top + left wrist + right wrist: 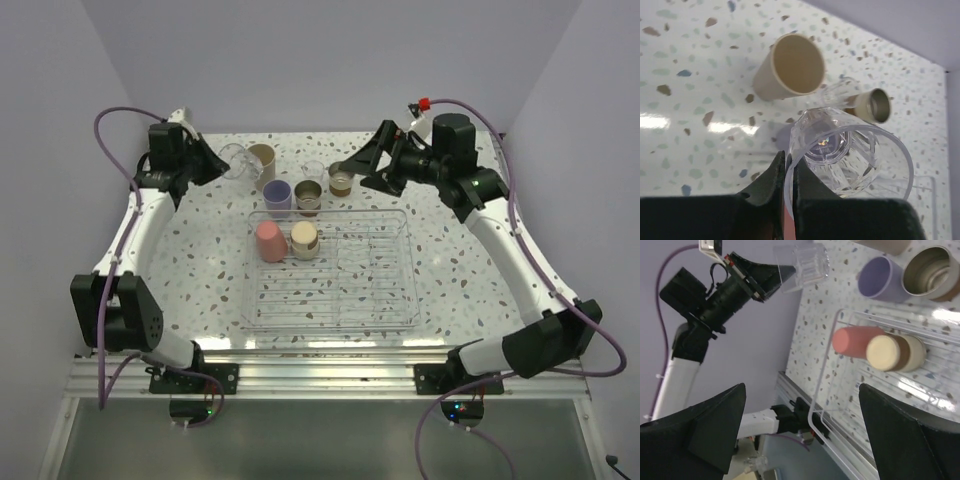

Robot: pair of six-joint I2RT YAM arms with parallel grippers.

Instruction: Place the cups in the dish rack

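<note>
My left gripper [787, 176] is shut on the rim of a clear cup [850, 155], which it holds tilted above the table at the back left [235, 160]. To its right stand a tall beige cup [263, 160], a lavender cup [277, 195], two steel cups [309, 198] [341, 181] and a second clear cup [840, 92]. The dish rack [400, 300] holds an upturned coral-pink cup [270, 241] and an upturned steel cup with a tan base [304, 238]. My right gripper [352, 167] stands open high above the table, with nothing between its fingers [715, 425].
The rack's near left corner rim [822, 390] reaches close to the table's front rail. Lavender walls close in the table at the back and sides. Speckled tabletop shows on both sides of the rack.
</note>
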